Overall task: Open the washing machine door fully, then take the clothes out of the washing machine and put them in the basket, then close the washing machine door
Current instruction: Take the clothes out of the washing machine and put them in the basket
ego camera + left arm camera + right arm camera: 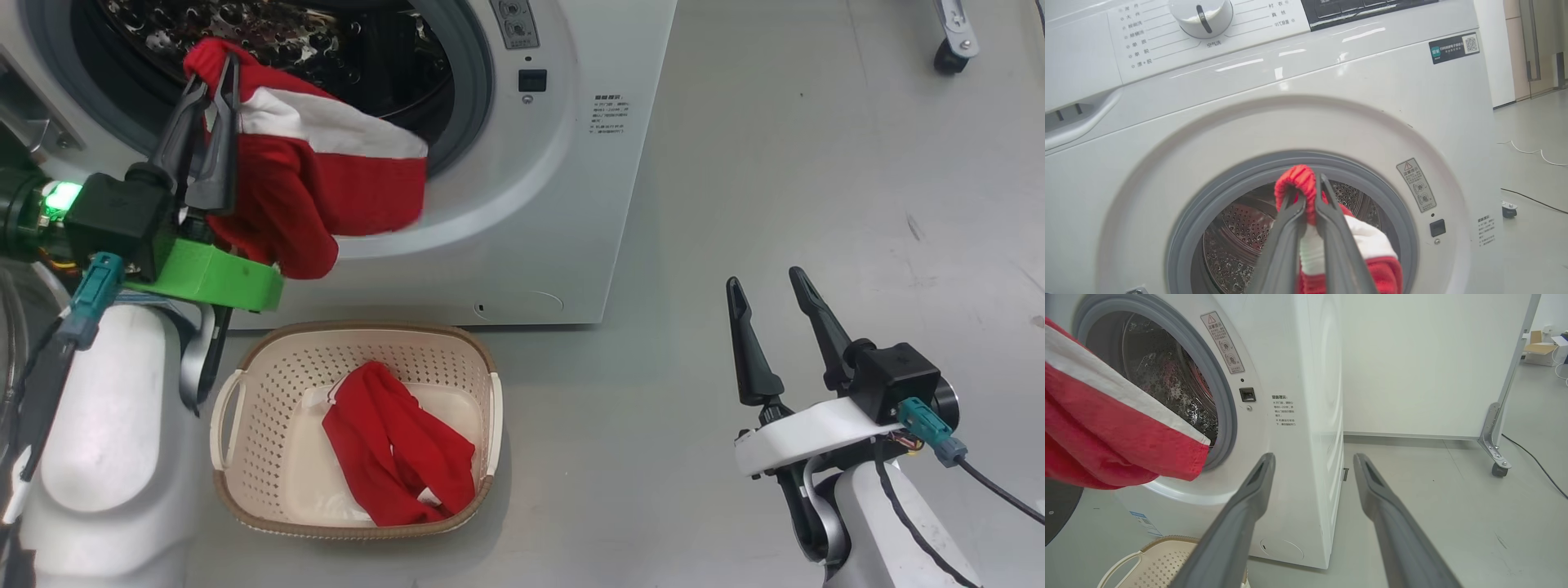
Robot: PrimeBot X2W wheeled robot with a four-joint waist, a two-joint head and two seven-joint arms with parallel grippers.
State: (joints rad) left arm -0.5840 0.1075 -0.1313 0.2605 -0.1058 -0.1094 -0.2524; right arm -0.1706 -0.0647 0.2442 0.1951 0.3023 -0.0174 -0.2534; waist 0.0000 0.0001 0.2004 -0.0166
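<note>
On the left, my left hand (pixel 216 73) is pinched tight on a bright red cloth with a white band (pixel 326 188). The cloth hangs down from it, right in front of the round hole of the big white washing machine (pixel 555 204). Lower down, the small cream plastic basket with holes and a brown rim (pixel 367 328) sits on the grey floor (pixel 735 163), close to the front of the machine. Inside the basket lies another red cloth (pixel 400 457), all crumpled up. On the right, my right hand (pixel 765 278) is spread wide and holds nothing. It floats over the floor, well apart from the basket.
</note>
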